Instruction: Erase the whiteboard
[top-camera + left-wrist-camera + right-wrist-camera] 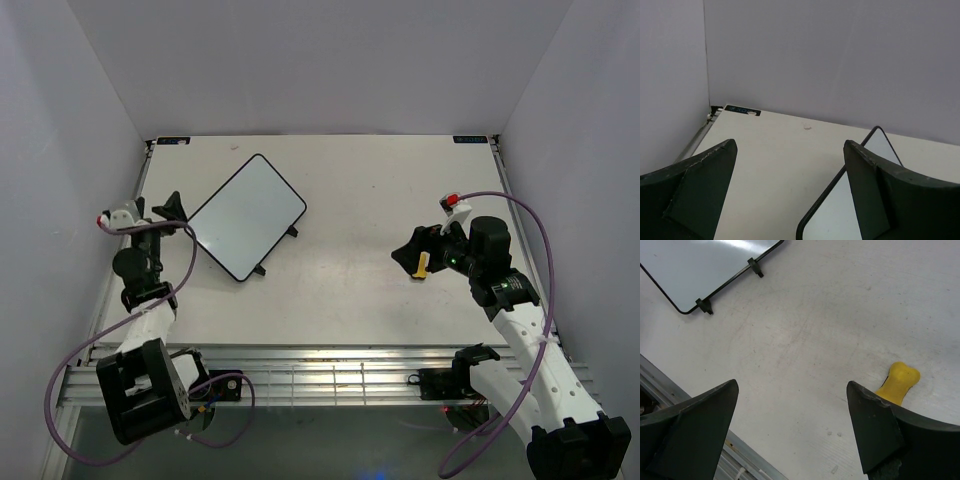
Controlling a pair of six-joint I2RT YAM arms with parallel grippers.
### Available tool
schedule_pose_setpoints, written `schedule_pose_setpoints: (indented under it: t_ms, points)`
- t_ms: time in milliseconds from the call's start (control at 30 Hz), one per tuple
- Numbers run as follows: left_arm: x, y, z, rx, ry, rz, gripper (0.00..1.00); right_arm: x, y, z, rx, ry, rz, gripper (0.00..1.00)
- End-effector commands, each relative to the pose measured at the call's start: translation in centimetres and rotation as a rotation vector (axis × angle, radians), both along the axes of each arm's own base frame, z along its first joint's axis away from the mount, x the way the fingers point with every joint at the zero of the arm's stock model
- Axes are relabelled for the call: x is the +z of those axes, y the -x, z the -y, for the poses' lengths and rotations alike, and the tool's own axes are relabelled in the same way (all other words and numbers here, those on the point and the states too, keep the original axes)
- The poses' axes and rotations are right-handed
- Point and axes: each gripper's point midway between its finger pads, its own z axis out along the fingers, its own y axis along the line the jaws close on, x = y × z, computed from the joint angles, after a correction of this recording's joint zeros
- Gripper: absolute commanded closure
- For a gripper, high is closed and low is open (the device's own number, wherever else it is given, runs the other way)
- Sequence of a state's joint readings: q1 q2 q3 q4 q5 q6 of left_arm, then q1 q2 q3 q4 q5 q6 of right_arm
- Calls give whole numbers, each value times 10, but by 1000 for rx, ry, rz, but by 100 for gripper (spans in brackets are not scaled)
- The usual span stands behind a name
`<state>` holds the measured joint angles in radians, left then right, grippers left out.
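The whiteboard (247,214) lies at an angle on the left half of the table, its white face blank, with a thin black frame and small black feet. Its corner shows in the left wrist view (850,205) and its lower edge in the right wrist view (700,265). My left gripper (168,208) is open and empty beside the board's left corner. My right gripper (418,255) is open and empty at the right. The yellow bone-shaped eraser (423,265) lies on the table just by its fingers, beside the right finger in the right wrist view (898,382).
The table's metal front rail (320,378) runs along the near edge. White walls enclose the table at the back and both sides. A small label (742,110) marks the far left table corner.
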<state>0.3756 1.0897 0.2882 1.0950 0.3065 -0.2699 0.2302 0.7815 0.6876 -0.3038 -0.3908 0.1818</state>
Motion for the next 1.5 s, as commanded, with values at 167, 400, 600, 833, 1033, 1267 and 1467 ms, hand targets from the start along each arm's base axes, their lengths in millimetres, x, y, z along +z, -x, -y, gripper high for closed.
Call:
schedule_pose_setpoints:
  t_ms: [167,400,600,833,1033,1267,1467]
  points:
    - [57,-15,-6,111,256,-191,2,4,-15,19,-125,55,29,3]
    - [83,25,13,141,257,-309,2,20,-17,53,-312,134,12,10]
    - [82,59,30,164,184,-409,2,45,-7,64,-352,161,13,10]
    - [74,84,74,3,107,-508,2,86,4,82,-411,209,63,10]
    - [56,107,94,-101,92,-594,2,95,20,99,-448,288,61,10]
    - [39,139,118,-251,93,-597,2,86,28,104,-457,292,70,10]
    - [46,168,119,-271,89,-565,2,79,36,104,-459,277,60,10]
